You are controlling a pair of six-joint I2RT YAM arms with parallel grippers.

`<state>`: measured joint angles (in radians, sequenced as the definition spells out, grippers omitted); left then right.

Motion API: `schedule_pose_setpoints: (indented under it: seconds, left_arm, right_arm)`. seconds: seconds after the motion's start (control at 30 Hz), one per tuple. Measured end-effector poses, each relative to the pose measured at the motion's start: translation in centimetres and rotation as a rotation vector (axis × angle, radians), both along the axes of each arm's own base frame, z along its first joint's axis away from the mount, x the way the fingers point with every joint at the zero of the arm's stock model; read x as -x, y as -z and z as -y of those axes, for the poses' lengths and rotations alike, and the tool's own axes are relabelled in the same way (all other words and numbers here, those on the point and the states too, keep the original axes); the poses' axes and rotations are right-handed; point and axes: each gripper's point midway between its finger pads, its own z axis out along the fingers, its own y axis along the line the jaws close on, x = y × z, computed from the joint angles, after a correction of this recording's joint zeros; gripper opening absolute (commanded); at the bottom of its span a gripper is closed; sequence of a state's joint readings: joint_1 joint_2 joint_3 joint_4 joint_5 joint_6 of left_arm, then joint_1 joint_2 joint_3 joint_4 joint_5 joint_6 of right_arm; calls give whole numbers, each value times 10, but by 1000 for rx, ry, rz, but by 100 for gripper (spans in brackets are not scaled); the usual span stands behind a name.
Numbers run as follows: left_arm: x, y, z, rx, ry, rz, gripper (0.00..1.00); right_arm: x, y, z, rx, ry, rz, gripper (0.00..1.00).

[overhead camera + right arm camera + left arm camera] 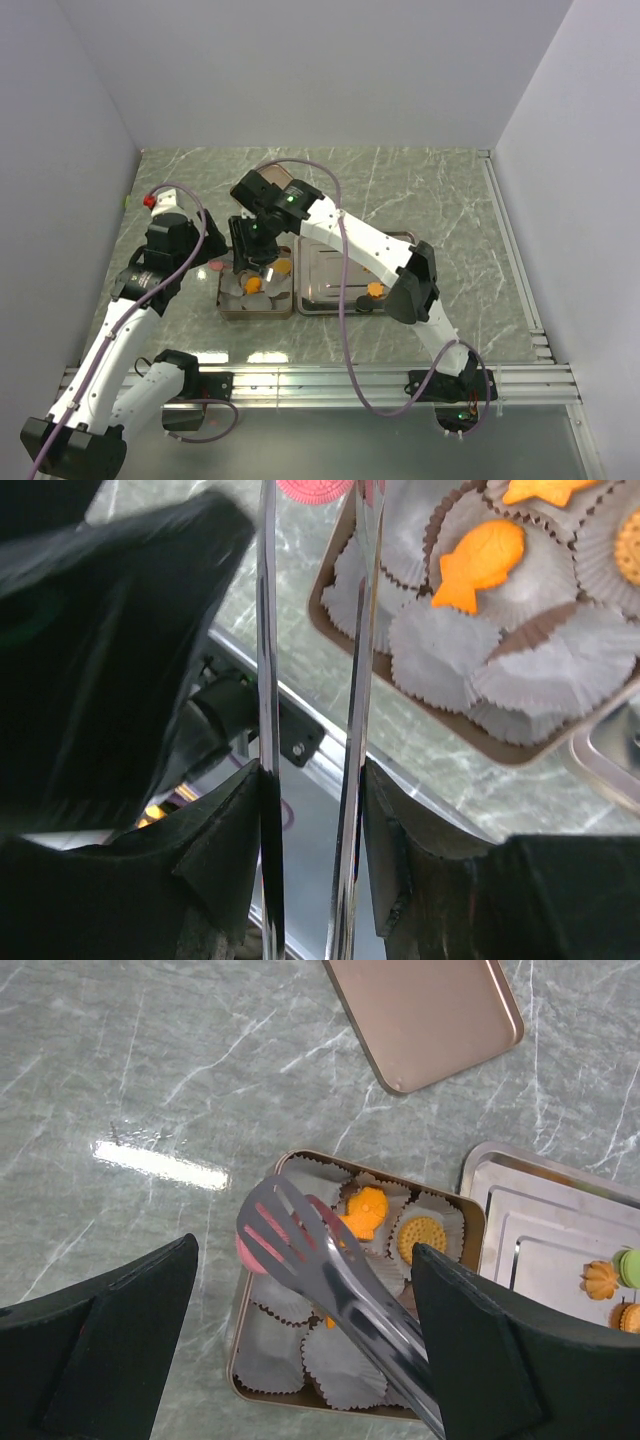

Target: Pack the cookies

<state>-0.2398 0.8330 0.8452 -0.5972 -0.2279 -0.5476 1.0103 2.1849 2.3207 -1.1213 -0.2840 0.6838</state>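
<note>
The right claw (312,775) is pressed together on long steel tongs (266,680). Between the tong tips sits a round pink cookie (250,1252), at the left rim of a brown tin box (470,1222) with white paper cups (345,1372). The box lies left of the middle of the grey marble counter (420,190), toward its near edge. An orange fish-shaped cookie (365,1210) and a round orange cookie (422,1238) lie in cups. A silver metal tray (540,1222) just right of the box carries an orange flower-shaped cookie (600,1279). The left claw (305,1250) is spread wide to the left of the box.
</note>
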Motion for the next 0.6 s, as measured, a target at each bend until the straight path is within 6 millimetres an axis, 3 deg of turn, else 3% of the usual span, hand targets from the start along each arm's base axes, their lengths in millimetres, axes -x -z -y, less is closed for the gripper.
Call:
schedule_pose_setpoints:
  seconds: [0.17,0.6]
  left_arm:
    - [1,-1,-1,-3,-5,4,94]
    - [1,0,-1,-4,-3,-2,94]
  right_arm:
    - [-5,16,-4,21,20,-14,48]
    - [-33,28,8,51,107,3,53]
